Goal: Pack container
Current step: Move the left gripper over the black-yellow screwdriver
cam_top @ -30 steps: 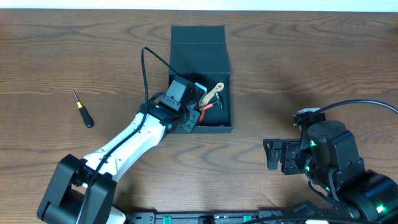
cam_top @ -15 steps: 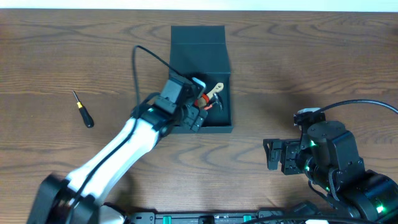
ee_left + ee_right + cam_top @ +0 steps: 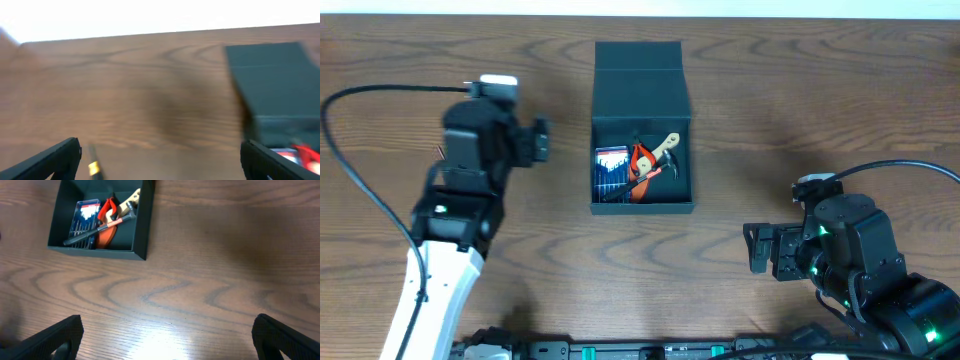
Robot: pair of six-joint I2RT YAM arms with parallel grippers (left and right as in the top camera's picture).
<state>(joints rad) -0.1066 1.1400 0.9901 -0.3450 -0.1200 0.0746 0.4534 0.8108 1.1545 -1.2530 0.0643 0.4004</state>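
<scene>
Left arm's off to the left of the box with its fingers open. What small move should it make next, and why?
Probably shift the left gripper sideways to centre its open fingers over the small screwdriver. In the blurred wrist view it lies close to one finger, off centre, and seems the only tool outside the container, which already holds pliers.

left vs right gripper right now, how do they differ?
Position: left gripper hovers left of the container; right gripper sits off its near-right corner. In view: a blurred yellow-black tool lies between the left gripper's fingers; only bare table between the right's. Both open, empty.
</scene>
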